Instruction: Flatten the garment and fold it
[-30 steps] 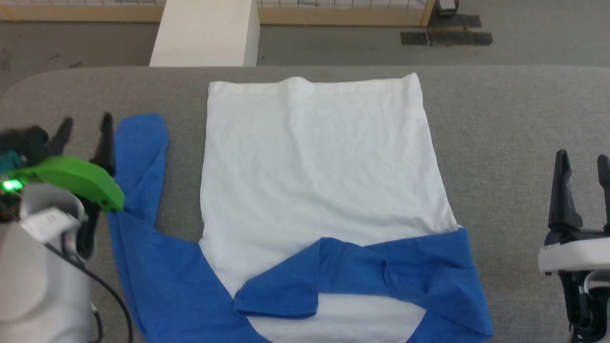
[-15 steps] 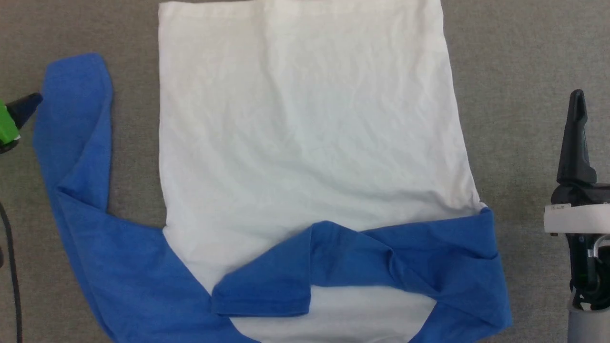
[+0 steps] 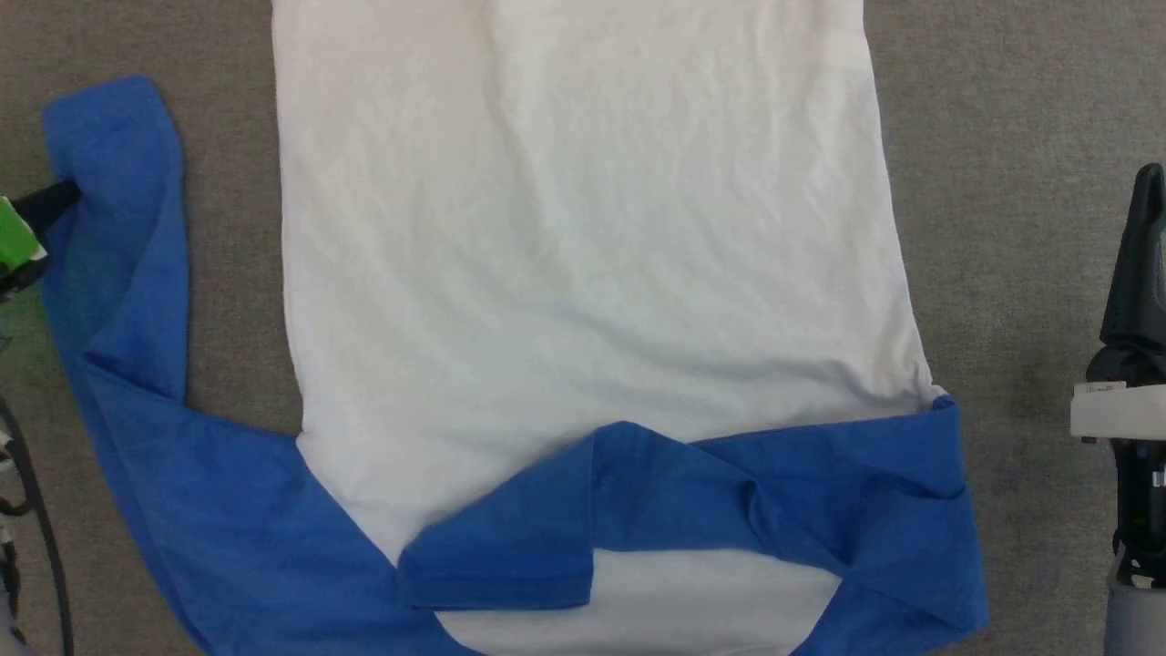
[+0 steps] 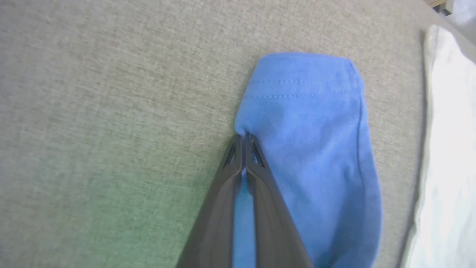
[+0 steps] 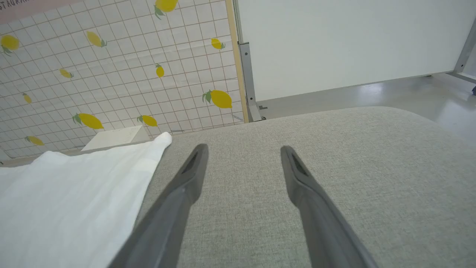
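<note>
The garment [image 3: 583,237] lies spread flat on the grey table [image 3: 1002,182], its white body facing up and the chest patch hidden. One blue sleeve is folded across the body near the collar [image 3: 729,510]. The other blue sleeve [image 3: 118,228] runs up the left side. My left gripper [image 3: 68,193] is at that sleeve's outer edge. In the left wrist view its fingers [image 4: 243,139] are shut on the sleeve's edge [image 4: 308,130], a little below the cuff. My right gripper [image 3: 1153,187] hovers open [image 5: 243,152] over bare table to the right of the white body [image 5: 67,201].
The padded grey table [image 5: 334,149] has a rounded far corner. Beyond it stand a white box [image 5: 115,137], a lemon-patterned tiled wall [image 5: 111,56] and a white panel [image 5: 334,37]. A dark cable [image 3: 36,547] hangs at the left edge.
The head camera has tilted down and closer, so the whole picture shifted. My left gripper, open beside the blue sleeve a second ago, has shut on the sleeve's edge. The right gripper stays open.
</note>
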Tool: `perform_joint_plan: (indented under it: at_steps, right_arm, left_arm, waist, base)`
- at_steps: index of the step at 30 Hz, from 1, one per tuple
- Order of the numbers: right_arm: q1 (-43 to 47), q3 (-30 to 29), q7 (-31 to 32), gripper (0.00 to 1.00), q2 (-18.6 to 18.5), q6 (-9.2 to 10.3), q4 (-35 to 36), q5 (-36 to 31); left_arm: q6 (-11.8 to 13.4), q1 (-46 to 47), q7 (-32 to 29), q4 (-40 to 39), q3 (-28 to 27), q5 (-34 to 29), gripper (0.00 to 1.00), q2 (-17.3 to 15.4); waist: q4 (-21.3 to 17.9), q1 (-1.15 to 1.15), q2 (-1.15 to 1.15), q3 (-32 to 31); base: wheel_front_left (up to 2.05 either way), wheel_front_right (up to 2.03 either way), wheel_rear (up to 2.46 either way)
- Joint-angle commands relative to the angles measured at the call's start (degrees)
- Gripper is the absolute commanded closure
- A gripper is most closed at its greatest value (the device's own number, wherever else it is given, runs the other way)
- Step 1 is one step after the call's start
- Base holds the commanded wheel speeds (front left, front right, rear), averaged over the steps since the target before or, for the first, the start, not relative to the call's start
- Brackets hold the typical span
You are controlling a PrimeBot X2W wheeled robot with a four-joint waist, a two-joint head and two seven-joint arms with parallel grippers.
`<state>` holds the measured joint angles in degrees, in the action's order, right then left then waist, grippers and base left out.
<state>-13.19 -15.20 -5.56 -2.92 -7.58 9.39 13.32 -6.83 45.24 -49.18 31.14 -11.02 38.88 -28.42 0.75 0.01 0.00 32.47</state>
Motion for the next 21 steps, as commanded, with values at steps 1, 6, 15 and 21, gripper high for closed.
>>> perform_joint_plan:
  at_steps: [1,6,15,21]
  right_arm:
    - [-0.43,-0.13,-0.36,0.0,0.04,0.09,-0.24,-0.1]
    - [0.19,-0.58,-0.68,0.0,0.04,0.09,-2.13,0.3]
    - [3.33,-1.23,-1.49,0.0,0.04,0.09,-5.93,1.7]
    - [6.04,-2.01,-1.95,0.0,0.04,0.09,-7.34,2.84]
  left_arm:
    - [-0.27,-2.68,0.31,0.59,0.65,1.26,1.0,2.91]
    - [-0.55,-4.01,6.29,-2.28,-1.03,4.46,1.0,3.58]
    - [-0.59,-7.32,22.15,-3.67,-4.5,4.66,1.0,0.54]
    - [0.05,-14.28,27.76,-2.3,-7.72,3.19,1.0,-1.48]
  waist:
    - [1.6,-0.01,0.0,-1.96]
    - [3.5,-0.01,0.0,-6.03]
    - [5.71,-0.01,0.0,-14.84]
    - [5.58,-0.01,0.0,-19.23]
  base:
    - [0.0,0.0,0.0]
    - [0.0,0.0,0.0]
    - [0.0,0.0,0.0]
    - [0.0,0.0,0.0]
